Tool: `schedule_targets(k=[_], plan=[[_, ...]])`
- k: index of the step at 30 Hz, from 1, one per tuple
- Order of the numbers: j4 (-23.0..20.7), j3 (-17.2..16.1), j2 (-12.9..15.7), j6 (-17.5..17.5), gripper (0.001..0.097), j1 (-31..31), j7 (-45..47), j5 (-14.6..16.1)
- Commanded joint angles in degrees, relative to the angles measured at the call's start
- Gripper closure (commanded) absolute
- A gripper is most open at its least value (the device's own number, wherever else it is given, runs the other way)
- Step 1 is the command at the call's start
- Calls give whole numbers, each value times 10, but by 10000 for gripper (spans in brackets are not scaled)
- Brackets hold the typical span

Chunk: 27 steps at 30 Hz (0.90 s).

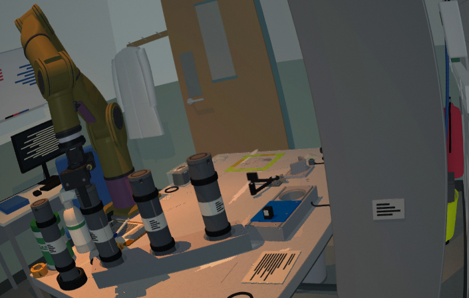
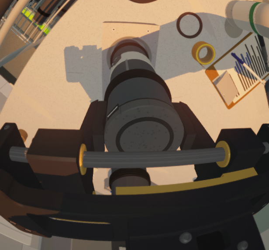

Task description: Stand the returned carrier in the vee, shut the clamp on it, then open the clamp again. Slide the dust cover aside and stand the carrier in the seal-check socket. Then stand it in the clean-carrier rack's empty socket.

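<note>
The carrier [image 1: 97,225], a grey cylinder with black bands and a white label, stands upright with its foot in the left socket of the grey clean-carrier rack [image 1: 177,255], and my gripper [image 1: 80,185] is closed on its top; the wrist camera shows a finger on each side of the carrier [image 2: 140,116]. Two more carriers [image 1: 153,211] [image 1: 208,196] stand in the rack to the right. Another carrier [image 1: 56,246] stands on the table left of the rack. The seal-check box [image 1: 284,214] lies further right with its blue dust cover [image 1: 275,213] slid aside and a round socket [image 1: 292,194] exposed. The black clamp [image 1: 262,182] sits behind it.
The table top runs on below the rack. A white bottle [image 1: 75,222] and a green-banded can stand close behind the held carrier. A tape roll [image 2: 204,53], a dark ring [image 2: 189,24] and a clipboard [image 2: 238,68] lie nearby. A large grey panel [image 1: 373,140] stands on the right.
</note>
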Motion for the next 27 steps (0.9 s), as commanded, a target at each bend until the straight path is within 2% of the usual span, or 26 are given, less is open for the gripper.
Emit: schedule_targets(k=[1, 27], plan=[[-1, 0, -1, 0, 906, 0, 0, 0], [3, 2, 3, -6, 906, -1, -3, 3]])
